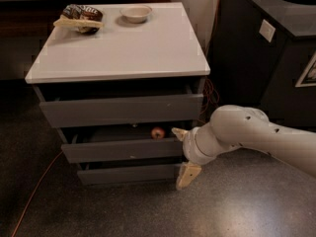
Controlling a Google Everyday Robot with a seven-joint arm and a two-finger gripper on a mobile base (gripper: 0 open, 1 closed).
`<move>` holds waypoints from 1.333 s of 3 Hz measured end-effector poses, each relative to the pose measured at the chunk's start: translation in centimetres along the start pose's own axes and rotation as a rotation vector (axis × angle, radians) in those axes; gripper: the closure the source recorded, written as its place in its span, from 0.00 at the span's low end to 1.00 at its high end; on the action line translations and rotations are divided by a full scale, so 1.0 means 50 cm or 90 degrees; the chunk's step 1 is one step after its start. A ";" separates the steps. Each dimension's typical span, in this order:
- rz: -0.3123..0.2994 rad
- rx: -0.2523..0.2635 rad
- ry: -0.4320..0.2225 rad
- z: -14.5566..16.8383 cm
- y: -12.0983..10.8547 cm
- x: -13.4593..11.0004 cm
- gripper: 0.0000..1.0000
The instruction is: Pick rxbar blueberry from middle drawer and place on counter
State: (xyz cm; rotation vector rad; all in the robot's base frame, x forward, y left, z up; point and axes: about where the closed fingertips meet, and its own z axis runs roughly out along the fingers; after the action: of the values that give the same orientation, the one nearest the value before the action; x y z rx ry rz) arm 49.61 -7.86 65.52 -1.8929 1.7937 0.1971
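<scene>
The middle drawer (123, 150) of the grey cabinet stands partly pulled out, with a dark inside. A small red apple (157, 133) lies in it near the right end. The rxbar blueberry is hidden from view. My gripper (182, 154) is at the right end of the middle drawer's front, open. One pale finger (178, 132) is at the drawer's top edge and the other (187, 176) hangs lower, by the bottom drawer. It holds nothing. The pale counter (123, 48) tops the cabinet.
A brown-and-white snack bag (79, 18) and a small white bowl (136, 13) sit at the back of the counter. A black cabinet with a round hole (276, 43) stands to the right. An orange cable (34, 191) runs over the floor at the left.
</scene>
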 end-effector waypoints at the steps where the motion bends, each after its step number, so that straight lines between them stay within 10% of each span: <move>1: -0.028 -0.008 0.006 0.080 -0.032 0.028 0.00; 4: -0.046 0.009 0.010 0.188 -0.054 0.057 0.00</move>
State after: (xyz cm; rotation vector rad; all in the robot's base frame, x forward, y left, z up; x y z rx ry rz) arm 54.81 -6.12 56.95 -1.9508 1.7287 0.1436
